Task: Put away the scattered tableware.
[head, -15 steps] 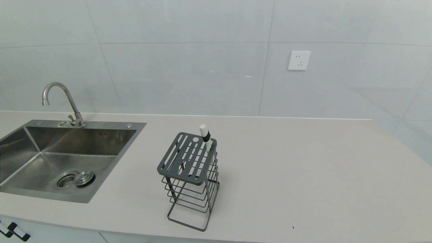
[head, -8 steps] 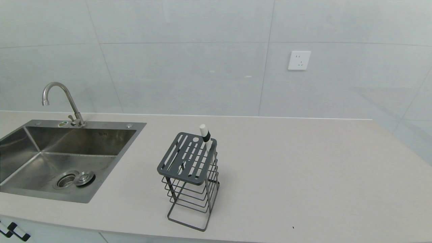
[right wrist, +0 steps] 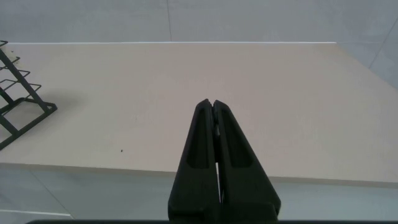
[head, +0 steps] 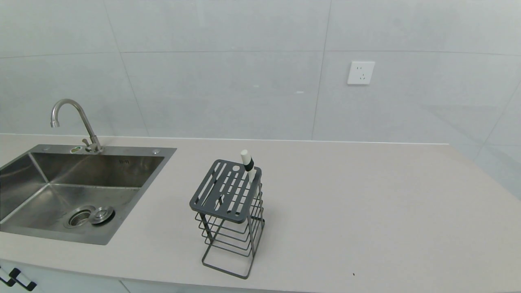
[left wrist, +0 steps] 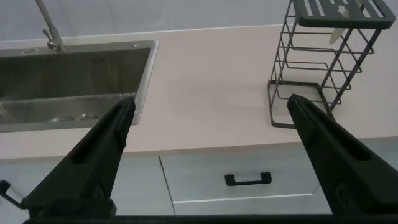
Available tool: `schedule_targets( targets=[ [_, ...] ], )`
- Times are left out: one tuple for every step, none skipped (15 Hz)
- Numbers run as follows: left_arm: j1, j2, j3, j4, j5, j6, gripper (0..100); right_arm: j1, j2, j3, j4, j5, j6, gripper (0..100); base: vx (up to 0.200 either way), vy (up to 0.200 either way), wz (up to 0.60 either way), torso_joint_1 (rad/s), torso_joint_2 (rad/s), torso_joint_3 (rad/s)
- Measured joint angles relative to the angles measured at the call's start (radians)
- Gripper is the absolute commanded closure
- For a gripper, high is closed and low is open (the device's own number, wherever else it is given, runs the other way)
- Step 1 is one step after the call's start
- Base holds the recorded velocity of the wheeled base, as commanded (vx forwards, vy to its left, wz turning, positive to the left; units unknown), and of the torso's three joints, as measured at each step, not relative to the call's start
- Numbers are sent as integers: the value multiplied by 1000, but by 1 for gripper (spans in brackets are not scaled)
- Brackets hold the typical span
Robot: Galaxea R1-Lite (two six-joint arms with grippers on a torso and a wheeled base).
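Note:
A dark wire rack [head: 228, 211] with a slotted top plate stands on the beige counter [head: 366, 211], right of the sink. A white-handled utensil with a black band [head: 247, 161] sticks up from a slot at the rack's far right corner. In the left wrist view my left gripper [left wrist: 208, 112] is open and held in front of the counter's edge, with the rack [left wrist: 323, 62] beyond it and nothing between its fingers. My right gripper [right wrist: 213, 109] is shut and empty, in front of the counter's front edge to the right of the rack [right wrist: 18, 102].
A steel sink [head: 69, 191] with a curved tap [head: 73, 122] lies at the left. A wall socket [head: 360, 73] sits on the tiled wall. Drawers with black handles [left wrist: 249, 180] are below the counter. Bare counter stretches right of the rack.

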State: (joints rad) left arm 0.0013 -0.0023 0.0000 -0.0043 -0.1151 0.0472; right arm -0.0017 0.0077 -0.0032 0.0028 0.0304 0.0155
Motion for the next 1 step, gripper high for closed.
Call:
schedule_targets(
  targets=[
    [0,0,0,0,0,0,0,0,0,0,0,0,0,100,0,0,0,0,0,0]
  ],
)
